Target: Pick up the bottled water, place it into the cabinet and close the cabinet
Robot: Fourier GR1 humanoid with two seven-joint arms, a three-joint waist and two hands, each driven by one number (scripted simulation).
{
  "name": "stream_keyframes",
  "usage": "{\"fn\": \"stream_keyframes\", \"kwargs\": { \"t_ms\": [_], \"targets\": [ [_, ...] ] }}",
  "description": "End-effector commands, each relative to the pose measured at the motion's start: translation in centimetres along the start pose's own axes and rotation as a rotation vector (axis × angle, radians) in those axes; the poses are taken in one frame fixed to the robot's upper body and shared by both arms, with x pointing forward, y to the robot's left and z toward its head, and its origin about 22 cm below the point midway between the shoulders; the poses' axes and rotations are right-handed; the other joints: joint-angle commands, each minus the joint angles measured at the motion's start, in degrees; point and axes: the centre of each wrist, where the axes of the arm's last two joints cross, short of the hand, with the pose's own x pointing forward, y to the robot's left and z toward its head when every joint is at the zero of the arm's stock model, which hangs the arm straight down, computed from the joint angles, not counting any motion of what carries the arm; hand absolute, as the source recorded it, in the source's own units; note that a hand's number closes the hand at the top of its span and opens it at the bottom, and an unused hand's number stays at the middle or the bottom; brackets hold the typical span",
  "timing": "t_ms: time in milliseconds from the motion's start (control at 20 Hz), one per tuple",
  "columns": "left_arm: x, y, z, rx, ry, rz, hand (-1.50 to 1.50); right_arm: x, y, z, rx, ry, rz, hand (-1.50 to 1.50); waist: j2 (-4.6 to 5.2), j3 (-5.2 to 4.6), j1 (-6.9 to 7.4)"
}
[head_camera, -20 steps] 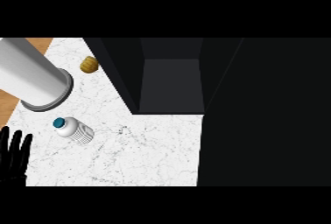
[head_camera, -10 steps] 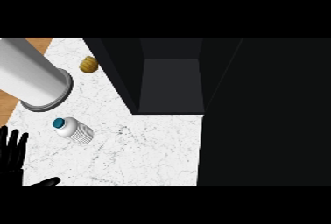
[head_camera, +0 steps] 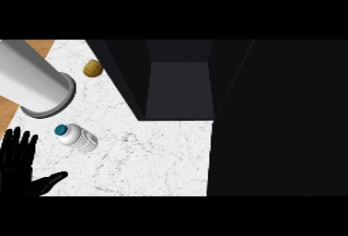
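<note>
The bottled water (head_camera: pixel 78 138), white and ribbed with a blue cap, rests on the white marble counter (head_camera: pixel 156 156) at the left. My left hand (head_camera: pixel 19 170) shows at the lower left edge, open, fingers straight up and thumb stretched out to the right. It is just below and left of the bottle and does not touch it. The dark cabinet (head_camera: pixel 180 87) stands open behind the counter, its inside bare. A broad dark panel (head_camera: pixel 279 120), seemingly its door, fills the right side. My right hand does not show.
A thick grey cylinder (head_camera: pixel 31 83) comes in slantwise from the upper left, its rimmed end just above the bottle. A small yellow-brown object (head_camera: pixel 93 68) lies at the back near the cabinet's left wall. A wooden strip (head_camera: pixel 41 45) shows at the far left.
My left hand has come further into view from the lower left edge, its thumb now spread toward the right. The bottle has not moved.
</note>
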Motion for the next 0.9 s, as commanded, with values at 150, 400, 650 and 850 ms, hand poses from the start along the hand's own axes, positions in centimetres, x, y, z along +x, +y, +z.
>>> {"fn": "stream_keyframes", "kwargs": {
  "t_ms": [150, 400, 650, 850],
  "targets": [
    [-4.7, 0.4, -0.5, 0.038, 0.069, 0.038, -1.50, -0.2, -1.0, 1.8, 0.002, 0.003, 0.001, -1.50, 0.01, -0.01, -0.24],
    [-5.5, 2.1, -2.6, 0.044, 0.102, 0.057, -1.50, -1.3, -0.5, 0.4, -0.002, 0.000, -0.015, -1.50, 0.06, -0.01, 0.02],
    [-9.0, 2.2, -1.9, 0.047, 0.130, 0.116, -1.50, 0.0, -0.9, 1.8, 0.009, -0.007, -0.021, -1.50, 0.08, -0.03, -0.30],
    [-9.1, 3.4, -3.9, 0.056, 0.151, 0.166, -1.50, -0.6, -1.8, 2.0, 0.007, -0.002, -0.011, -1.50, 0.17, -0.06, -0.51]
  ]
}}
